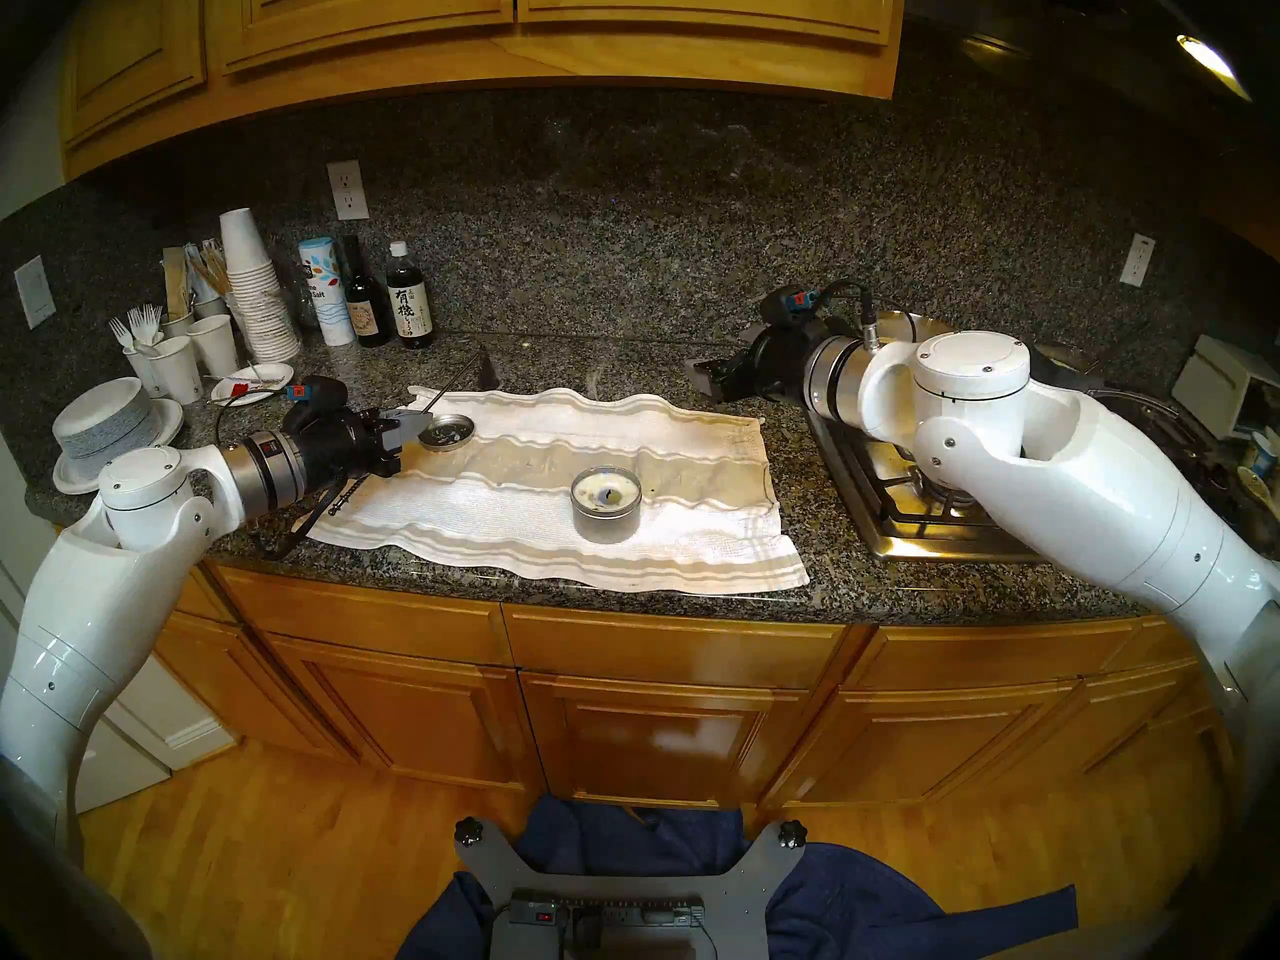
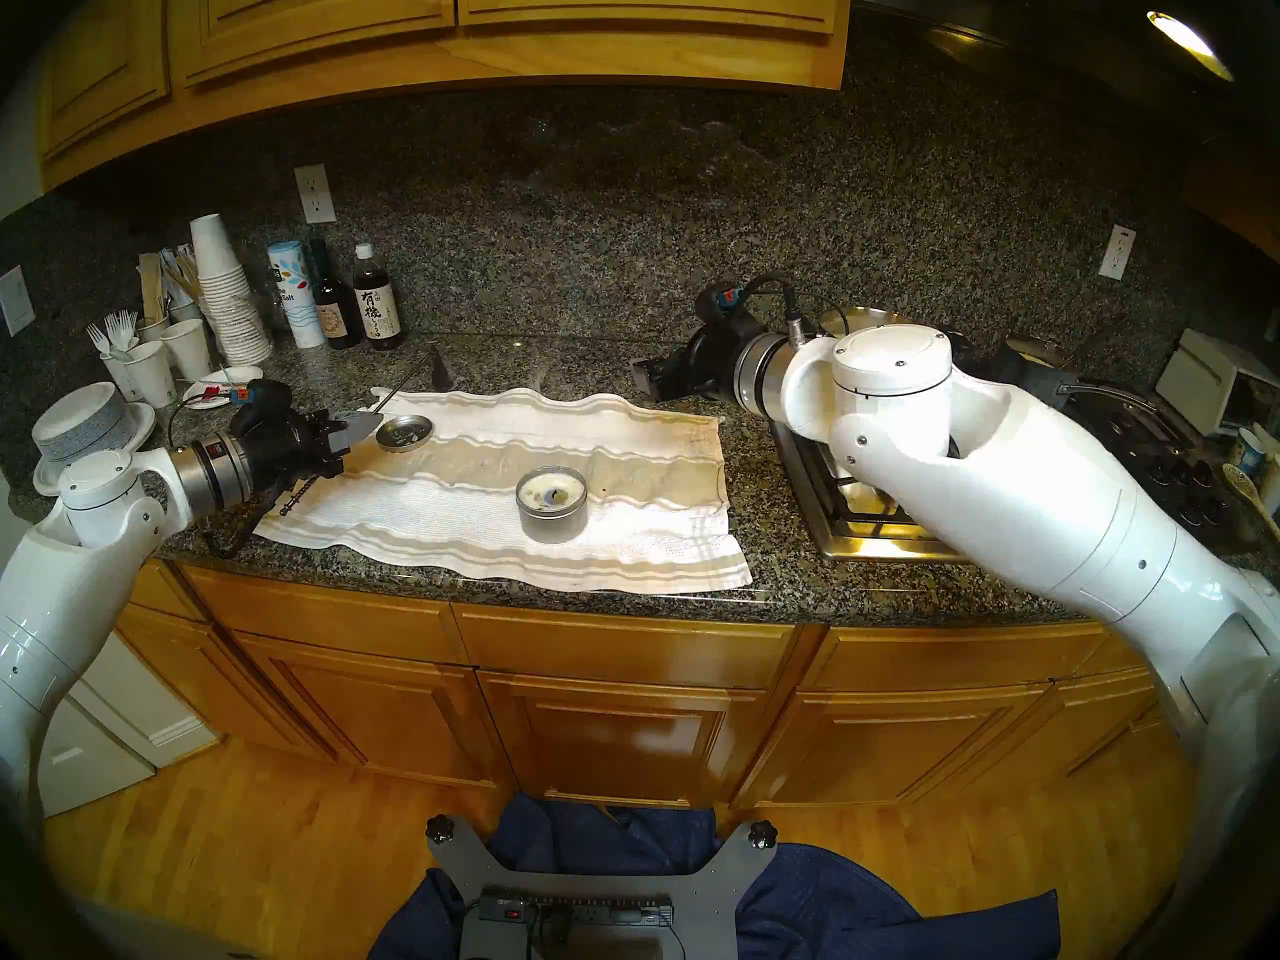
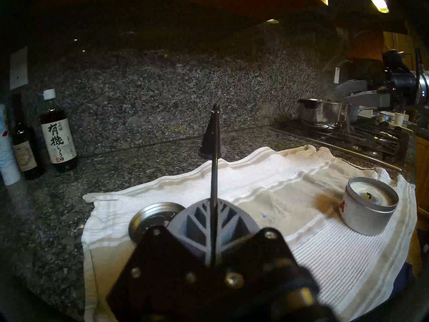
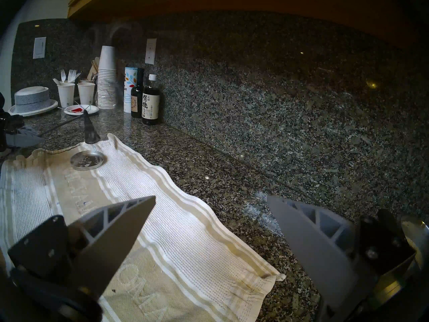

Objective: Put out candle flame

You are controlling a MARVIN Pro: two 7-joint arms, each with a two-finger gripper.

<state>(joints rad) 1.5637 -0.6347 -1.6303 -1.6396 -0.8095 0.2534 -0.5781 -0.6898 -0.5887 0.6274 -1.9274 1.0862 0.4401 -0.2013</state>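
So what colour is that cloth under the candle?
The cloth is white with beige stripes, stained in the middle; clearest in the head view.

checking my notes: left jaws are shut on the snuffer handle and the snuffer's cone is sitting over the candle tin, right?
Not quite. The left gripper is shut on the snuffer, but the left wrist view shows its cone at the towel's far edge, well apart from the candle.

Dark soy sauce bottle (image 4: pixel 151 100) – label reading 有機, white canister (image 1: pixel 325 293) – "Salt"
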